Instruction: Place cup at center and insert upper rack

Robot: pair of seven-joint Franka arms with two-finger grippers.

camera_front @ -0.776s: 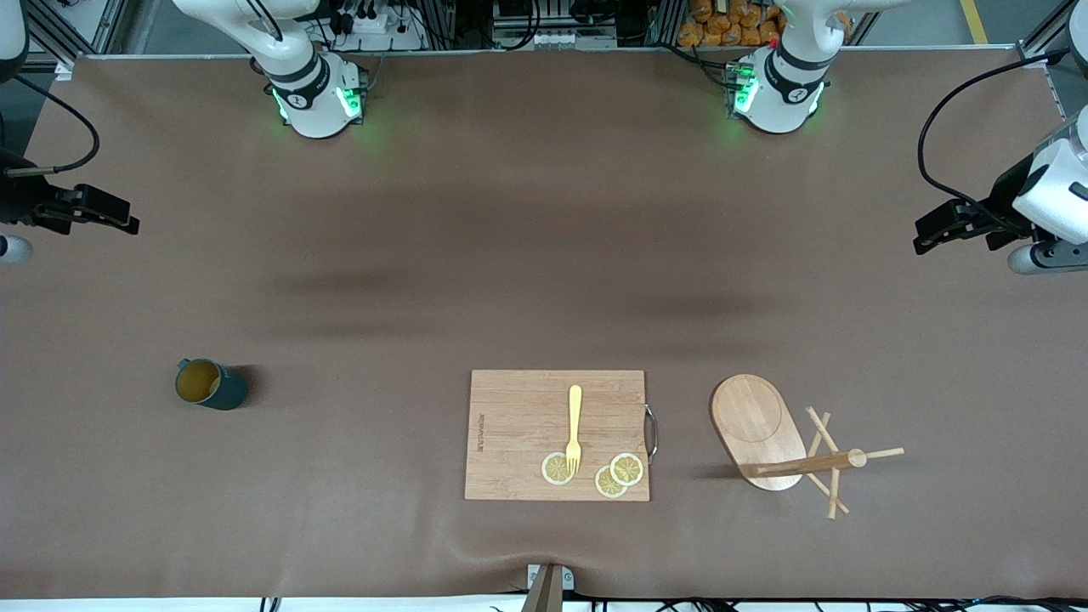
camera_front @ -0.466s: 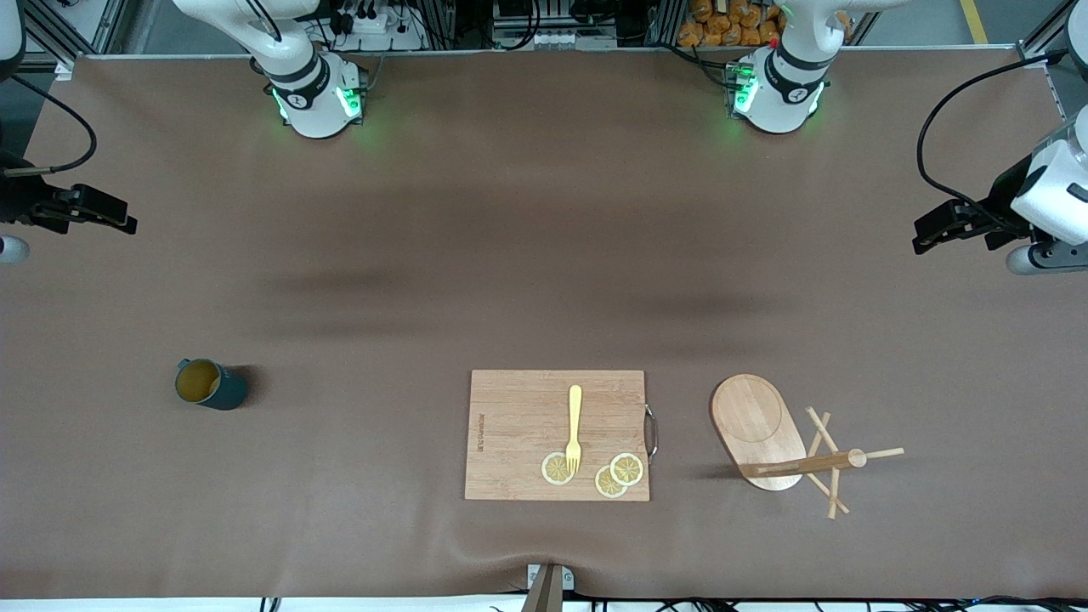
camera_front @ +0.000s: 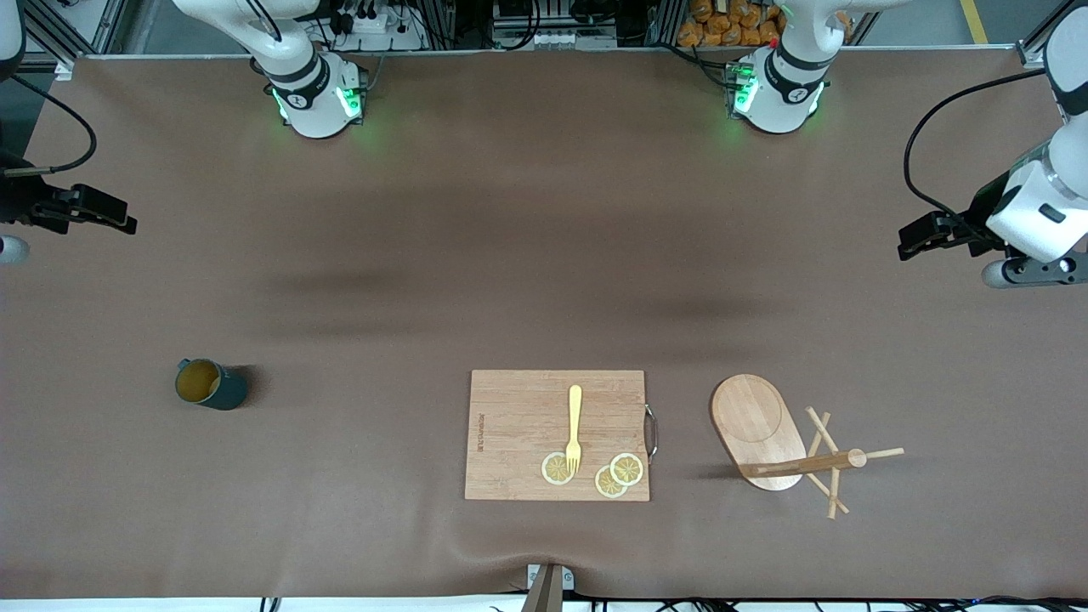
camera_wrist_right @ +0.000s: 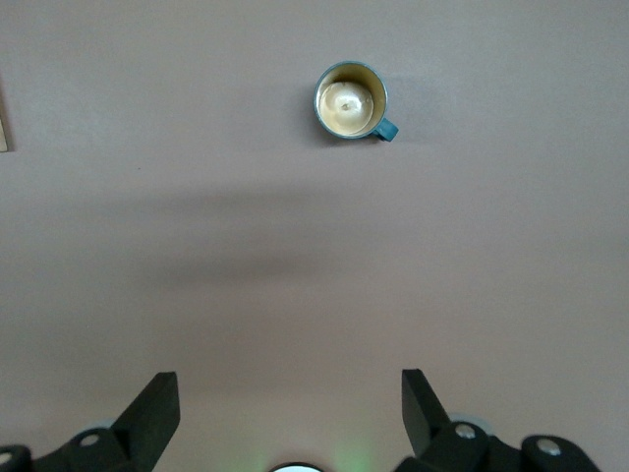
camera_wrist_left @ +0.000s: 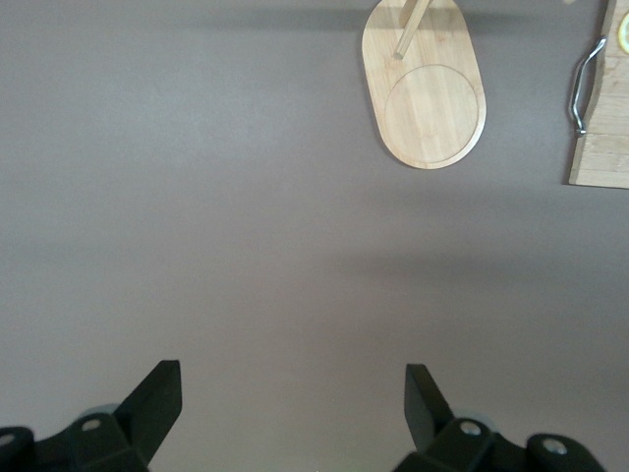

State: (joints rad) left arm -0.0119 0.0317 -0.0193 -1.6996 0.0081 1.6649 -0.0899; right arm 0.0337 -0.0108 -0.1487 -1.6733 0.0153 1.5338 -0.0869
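Observation:
The dark teal cup stands upright on the table toward the right arm's end; it also shows in the right wrist view with its tan inside. The wooden mug tree stands on its oval base toward the left arm's end, with its post and crossing pegs. Its base shows in the left wrist view. My left gripper hangs open and empty over bare table. My right gripper hangs open and empty over bare table, apart from the cup.
A rectangular cutting board with a metal handle lies at the middle near the front edge. It carries a yellow fork and three lemon slices. The board's edge shows in the left wrist view.
My left gripper has moved a little toward the middle of the table. The right gripper, the cup and the mug tree have barely moved.

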